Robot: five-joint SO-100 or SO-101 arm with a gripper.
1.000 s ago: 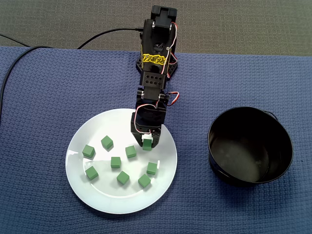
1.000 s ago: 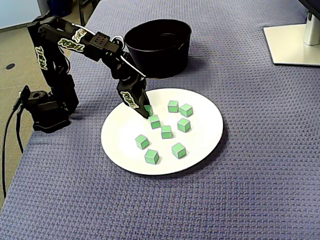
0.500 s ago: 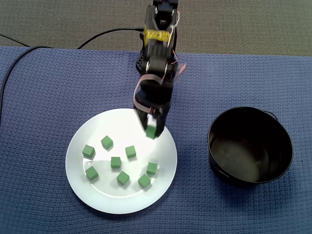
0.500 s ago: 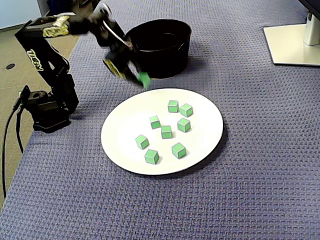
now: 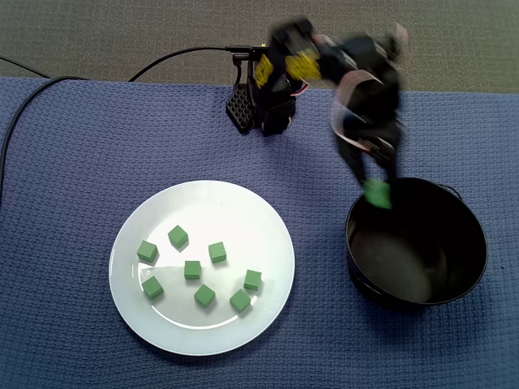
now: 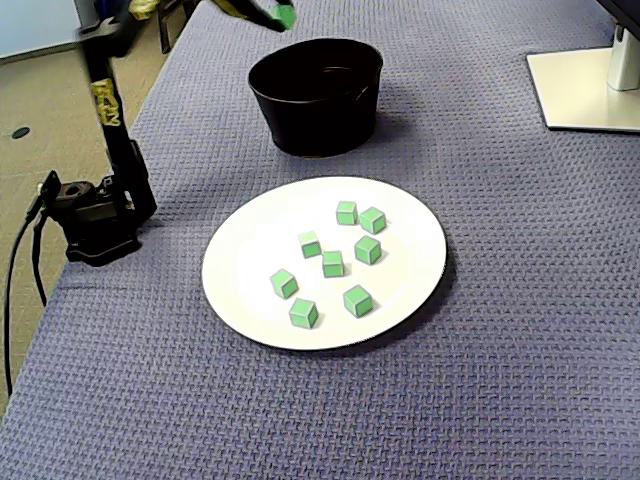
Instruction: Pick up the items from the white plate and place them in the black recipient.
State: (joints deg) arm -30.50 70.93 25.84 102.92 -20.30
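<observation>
My gripper (image 5: 375,188) is shut on a green cube (image 5: 377,194) and hangs over the far-left rim of the black pot (image 5: 466,243) in a fixed view. In the other fixed view the held green cube (image 6: 285,14) shows at the top edge, above and left of the black pot (image 6: 315,120). The white plate (image 5: 235,207) holds several green cubes (image 5: 217,252), spread across its lower half; in the side-on fixed view the white plate (image 6: 250,255) holds the same green cubes (image 6: 333,263). The arm is motion-blurred.
A blue woven cloth (image 5: 81,162) covers the table. The arm's base (image 5: 263,105) stands at the far edge, with a black cable (image 5: 32,89) trailing left. A white stand base (image 6: 590,85) sits at the upper right.
The gripper lifted one green cube off the plate's far edge and swung it right to above the pot's rim. The other cubes have not moved.
</observation>
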